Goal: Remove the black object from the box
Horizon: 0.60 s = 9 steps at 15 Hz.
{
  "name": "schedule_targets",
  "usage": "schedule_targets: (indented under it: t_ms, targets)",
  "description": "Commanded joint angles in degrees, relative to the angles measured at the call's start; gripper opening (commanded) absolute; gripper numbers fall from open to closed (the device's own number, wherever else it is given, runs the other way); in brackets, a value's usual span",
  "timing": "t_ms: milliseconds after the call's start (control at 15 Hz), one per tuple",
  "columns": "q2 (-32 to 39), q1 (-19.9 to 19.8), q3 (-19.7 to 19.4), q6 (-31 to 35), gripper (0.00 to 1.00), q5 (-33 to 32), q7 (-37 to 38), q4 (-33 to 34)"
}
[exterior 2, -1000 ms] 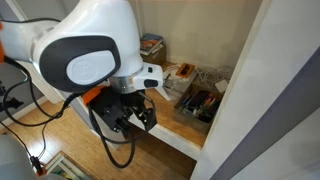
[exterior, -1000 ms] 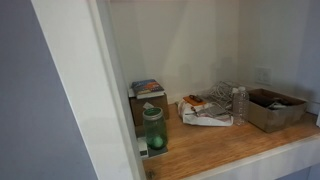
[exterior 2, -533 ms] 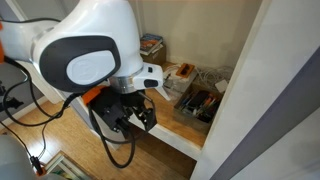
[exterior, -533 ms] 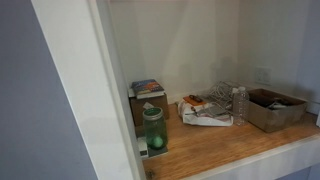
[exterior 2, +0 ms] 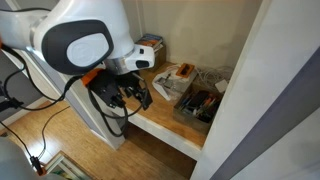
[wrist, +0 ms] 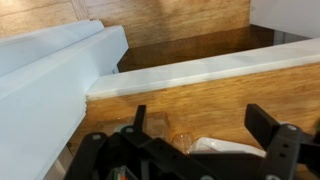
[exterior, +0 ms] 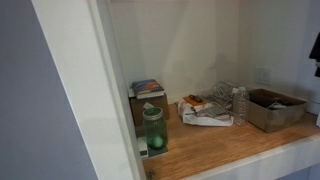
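Setting: a white-walled alcove with a wooden surface (exterior: 230, 142), seen in both exterior views (exterior 2: 166, 121).
Box: a low, grey-brown, open-topped box (exterior: 272, 114) sits on the surface at one end of the alcove, close to the side wall. In an exterior view it appears from above (exterior 2: 186, 110), its inside crowded with dark and orange items.
Black object: it lies inside the box, showing only as a dark shape at the open top (exterior: 277, 100). Its outline is too small and blurred to separate from the other contents.
Bottle: a clear bottle (exterior: 240, 103) stands upright just beside the box.
Papers: a crumpled white heap (exterior: 205, 112) lies near the middle of the surface, beside the bottle.
Jar: a green-tinted jar (exterior: 153, 129) stands upright near the front edge, at the far end from the box.
Tall box: a brown box with a colourful top (exterior: 146, 98) stands behind the jar.
Arm: a large white arm (exterior 2: 85, 35) fills the upper part of an exterior view.
Gripper: black with orange marks (exterior 2: 133, 95), it hangs in front of the surface's edge, well apart from the box.
Jaws: in the wrist view (wrist: 198, 115) the two fingers stand wide apart with nothing held between them; wood grain shows through the gap.
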Motion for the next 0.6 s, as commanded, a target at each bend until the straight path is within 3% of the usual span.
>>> schedule_targets:
  t_ms: [0,533]
  targets:
    - [8.23,0.88,1.78,4.68,1.00,1.64,3.10,7.35]
    - [25.61,-0.19,-1.30,6.05,1.00,0.13,-0.14,26.22]
